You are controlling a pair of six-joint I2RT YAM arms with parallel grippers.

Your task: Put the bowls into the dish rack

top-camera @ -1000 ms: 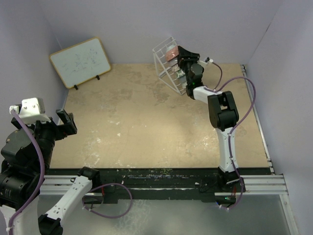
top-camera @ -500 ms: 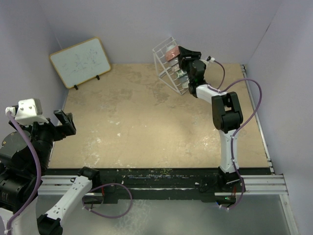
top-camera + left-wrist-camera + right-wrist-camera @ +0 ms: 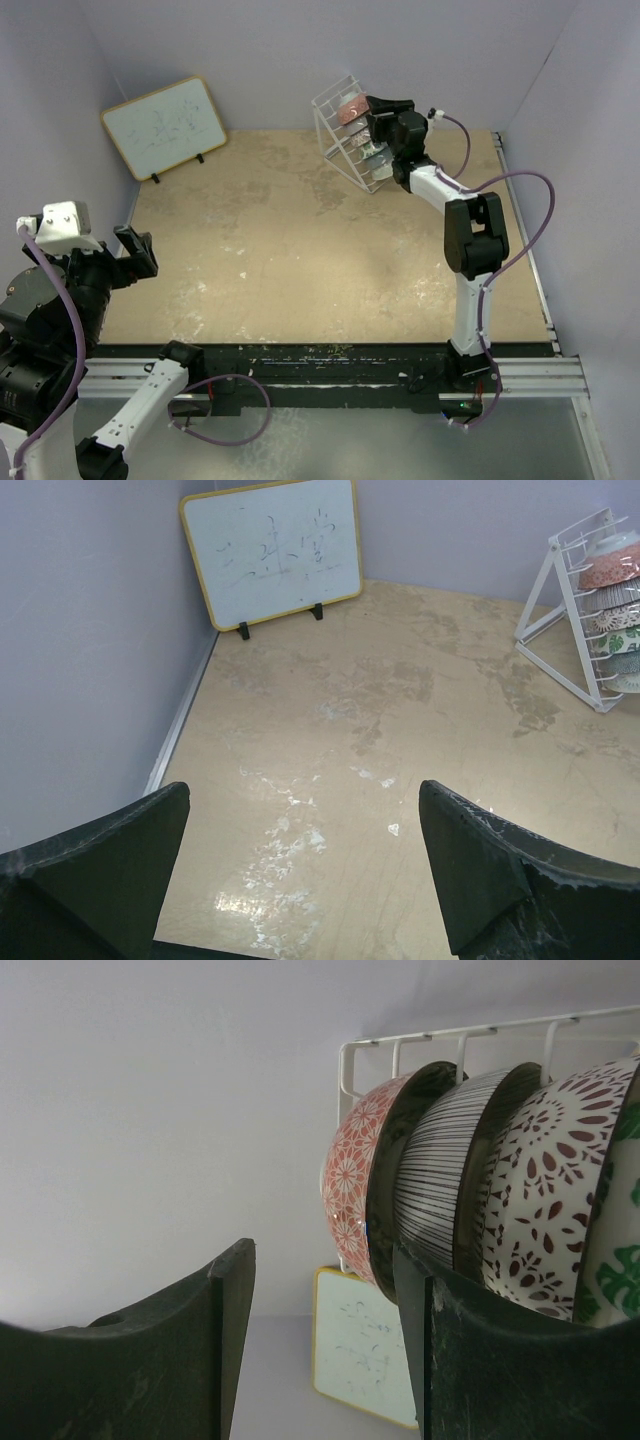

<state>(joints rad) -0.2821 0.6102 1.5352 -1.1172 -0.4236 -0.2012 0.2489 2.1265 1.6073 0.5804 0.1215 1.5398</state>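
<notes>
The white wire dish rack (image 3: pixel 340 140) stands at the back of the table, tilted, with several bowls (image 3: pixel 352 112) on edge in its slots. In the right wrist view a pink flowered bowl (image 3: pixel 352 1175), a striped bowl (image 3: pixel 440 1165), a brown-white bowl (image 3: pixel 545 1185) and a green leafy bowl (image 3: pixel 622 1260) sit side by side under the rack's top wire (image 3: pixel 450 1038). My right gripper (image 3: pixel 374 110) is open and empty, right beside the rack's upper end; it also shows in the right wrist view (image 3: pixel 325 1350). My left gripper (image 3: pixel 135 252) is open and empty over the near left edge, far from the rack (image 3: pixel 575 620).
A wood-framed whiteboard (image 3: pixel 165 125) leans on the back left wall, also in the left wrist view (image 3: pixel 270 550). Purple walls close in the left, back and right. The tan tabletop (image 3: pixel 300 250) has white scuffs. A cable loops from the right arm (image 3: pixel 520 230).
My right arm's elbow has swung to the right and the gripper has barely moved beside the rack's top. The left arm has barely shifted.
</notes>
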